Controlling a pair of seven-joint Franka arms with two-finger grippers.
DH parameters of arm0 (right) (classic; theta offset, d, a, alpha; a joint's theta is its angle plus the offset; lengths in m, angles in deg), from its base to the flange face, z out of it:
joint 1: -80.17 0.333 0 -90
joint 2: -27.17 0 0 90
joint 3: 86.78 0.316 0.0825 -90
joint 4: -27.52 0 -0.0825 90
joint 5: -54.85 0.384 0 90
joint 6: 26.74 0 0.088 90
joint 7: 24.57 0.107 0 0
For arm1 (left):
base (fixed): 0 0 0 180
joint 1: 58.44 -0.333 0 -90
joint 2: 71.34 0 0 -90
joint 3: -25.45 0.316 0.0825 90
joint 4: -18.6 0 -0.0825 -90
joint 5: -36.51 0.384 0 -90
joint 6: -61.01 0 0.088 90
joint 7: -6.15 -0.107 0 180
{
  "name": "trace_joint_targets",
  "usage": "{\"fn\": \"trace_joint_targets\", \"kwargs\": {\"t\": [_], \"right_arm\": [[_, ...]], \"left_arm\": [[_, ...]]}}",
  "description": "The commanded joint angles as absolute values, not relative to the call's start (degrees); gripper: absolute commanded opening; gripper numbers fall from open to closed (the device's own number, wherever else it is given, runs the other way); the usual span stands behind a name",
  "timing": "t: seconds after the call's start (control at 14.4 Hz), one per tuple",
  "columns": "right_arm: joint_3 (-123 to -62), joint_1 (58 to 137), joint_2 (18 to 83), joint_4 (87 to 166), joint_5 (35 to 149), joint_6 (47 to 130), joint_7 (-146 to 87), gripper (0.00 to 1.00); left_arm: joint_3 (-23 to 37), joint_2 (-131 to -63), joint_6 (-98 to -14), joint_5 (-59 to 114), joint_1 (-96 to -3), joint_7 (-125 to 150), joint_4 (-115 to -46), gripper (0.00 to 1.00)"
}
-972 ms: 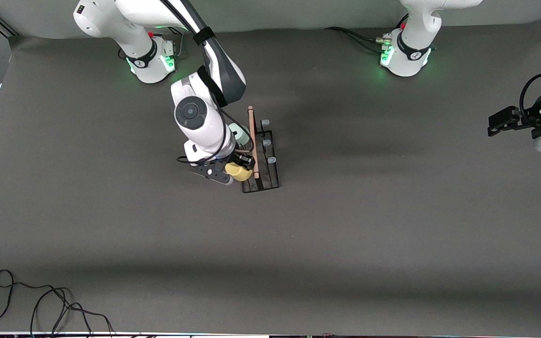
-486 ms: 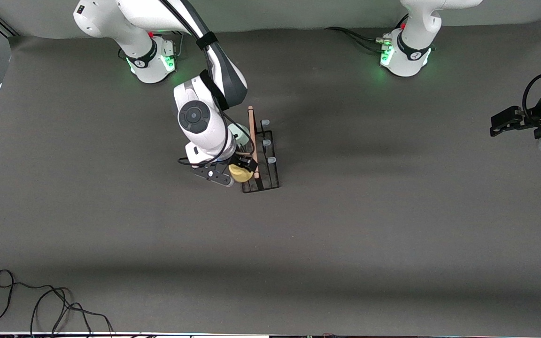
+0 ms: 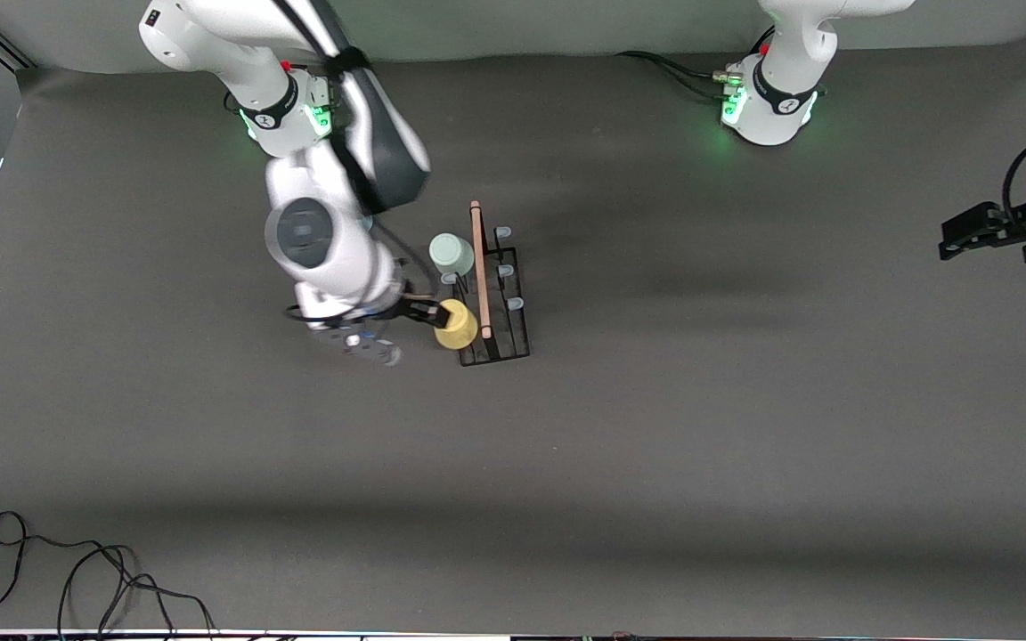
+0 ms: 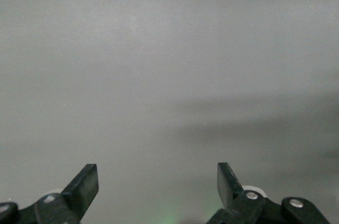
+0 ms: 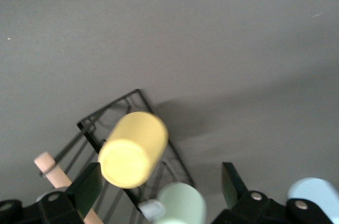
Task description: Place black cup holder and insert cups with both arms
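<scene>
The black cup holder (image 3: pixel 493 298) was seen standing on the table (image 3: pixel 655 427) between the two bases, closer to the right arm's end, its light wooden rod handle (image 3: pixel 479 267) running along the top. The yellow cup (image 3: pixel 457 324) was seated upside down on the peg nearest the front camera, on the side of the rack facing the right arm's end. The pale grey-green cup (image 3: pixel 451 254) was set on a peg farther from the camera on the same side. In the right wrist view the light blue cup (image 5: pixel 313 195) was glimpsed at the edge, beside the grey-green one. Three pale-tipped pegs (image 3: pixel 505 269) on the rack's side toward the left arm's end were left bare.

The right gripper (image 3: pixel 419 313) was held just beside the yellow cup, its fingers (image 5: pixel 87 189) spread wide and gripping nothing. The left gripper (image 3: pixel 963 233) was parked at the left arm's end of the table, waiting, its fingers (image 4: pixel 85 184) parted and empty. A loose cable (image 3: pixel 77 570) was lying near the front camera's edge.
</scene>
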State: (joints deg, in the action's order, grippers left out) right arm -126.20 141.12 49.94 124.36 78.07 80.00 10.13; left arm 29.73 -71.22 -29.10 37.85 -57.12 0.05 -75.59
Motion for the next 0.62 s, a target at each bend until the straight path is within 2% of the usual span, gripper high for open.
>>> {"fn": "trace_joint_targets", "kwargs": {"t": [0.0, 0.21, 0.35, 0.56], "right_arm": [[-132.6, 140.8, 47.1, 119.2, 77.3, 69.2, 3.2, 1.0], [-139.9, 141.1, 46.0, 113.8, 75.2, 59.2, -3.2, 1.0], [-142.3, 140.7, 46.0, 109.3, 71.2, 53.6, -6.4, 1.0], [-147.7, 140.6, 45.9, 105.6, 70.2, 49.6, -10.7, 1.0]], "left_arm": [[29.7, -70.4, -28.6, 38.0, -57.5, -1.1, -75.3, 1.0], [29.1, -70.4, -28.6, 37.4, -56.9, -1.1, -74.6, 1.0], [29.0, -70.4, -28.6, 36.2, -56.6, -1.1, -74.1, 1.0], [28.2, -70.4, -28.5, 36.1, -56.0, -0.1, -73.2, 1.0]]}}
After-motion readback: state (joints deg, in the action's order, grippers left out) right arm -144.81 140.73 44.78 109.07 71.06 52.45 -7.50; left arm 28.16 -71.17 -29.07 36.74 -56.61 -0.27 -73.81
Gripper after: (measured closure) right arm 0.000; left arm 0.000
